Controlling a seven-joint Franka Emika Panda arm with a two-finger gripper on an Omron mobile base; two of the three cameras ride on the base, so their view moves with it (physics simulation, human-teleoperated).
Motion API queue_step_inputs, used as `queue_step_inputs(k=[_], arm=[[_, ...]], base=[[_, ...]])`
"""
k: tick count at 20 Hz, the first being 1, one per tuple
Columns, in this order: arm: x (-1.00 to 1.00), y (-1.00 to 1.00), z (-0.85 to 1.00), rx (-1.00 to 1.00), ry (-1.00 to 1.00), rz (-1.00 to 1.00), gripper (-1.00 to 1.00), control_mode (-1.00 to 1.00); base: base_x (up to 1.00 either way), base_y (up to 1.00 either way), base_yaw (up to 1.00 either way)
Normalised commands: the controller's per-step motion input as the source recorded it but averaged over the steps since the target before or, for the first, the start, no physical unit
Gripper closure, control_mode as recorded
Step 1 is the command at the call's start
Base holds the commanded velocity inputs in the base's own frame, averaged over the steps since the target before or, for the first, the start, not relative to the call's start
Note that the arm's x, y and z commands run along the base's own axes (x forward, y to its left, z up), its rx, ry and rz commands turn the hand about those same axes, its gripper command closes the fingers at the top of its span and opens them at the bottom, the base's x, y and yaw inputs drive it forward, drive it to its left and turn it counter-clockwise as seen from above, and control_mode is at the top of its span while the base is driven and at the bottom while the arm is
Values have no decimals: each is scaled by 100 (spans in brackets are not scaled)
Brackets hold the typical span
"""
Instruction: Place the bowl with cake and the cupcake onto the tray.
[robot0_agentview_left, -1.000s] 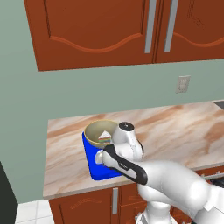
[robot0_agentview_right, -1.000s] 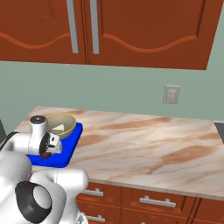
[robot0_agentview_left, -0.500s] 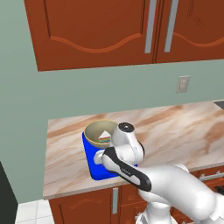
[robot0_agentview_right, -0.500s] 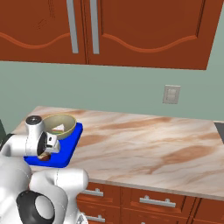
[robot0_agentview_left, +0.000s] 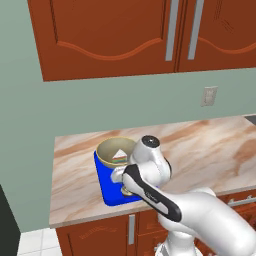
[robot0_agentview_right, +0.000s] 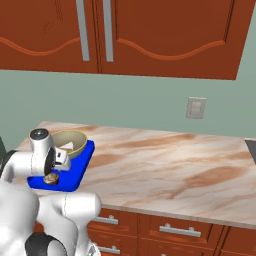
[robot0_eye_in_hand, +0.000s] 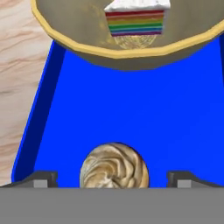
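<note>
The tray (robot0_eye_in_hand: 131, 113) lies on the marble counter (robot0_agentview_right: 165, 165) near its left end, and both items of the task are within its raised rim. The bowl (robot0_eye_in_hand: 122, 48) occupies the far portion of the tray and spans nearly its full width, which leaves only the near portion free for a second item. The cake (robot0_eye_in_hand: 135, 19) sits inside the bowl with its white top up and its coloured layers facing the hand camera. The cupcake (robot0_eye_in_hand: 114, 166) rests on the bare blue floor of the near portion, well apart from the bowl, so neither object crowds the other. The gripper (robot0_eye_in_hand: 111, 180) hangs directly above the cupcake with its fingertips (robot0_eye_in_hand: 41, 178) set wide on either side and clear of the swirled top; the claw is open and grips nothing. In the right base view the gripper (robot0_agentview_right: 56, 162) sits just above the cupcake (robot0_agentview_right: 50, 178) at the tray's near end, consistent with a release made low to avoid rolling. Judged from this arrangement, both placements are complete, and what remains is a straight lift of the hand. The principal risk is a fingertip brushing the cupcake during withdrawal and nudging it toward the rim.
</note>
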Motion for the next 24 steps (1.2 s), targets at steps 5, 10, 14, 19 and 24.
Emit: queue_step_inputs(k=[5,10,14,19,24], arm=[[-33,-7,26,-1,-17,0,-100,-100],[-49,-5,23,-1,-16,-3,-100,-100],[-53,-13,22,0,-9,-3,-100,-100],[-57,-14,22,0,-6,-3,-100,-100],[-53,-11,26,0,0,-6,-100,-100]], base=[[0,0,0],[0,0,0],[0,0,0],[0,0,0],[0,0,0]])
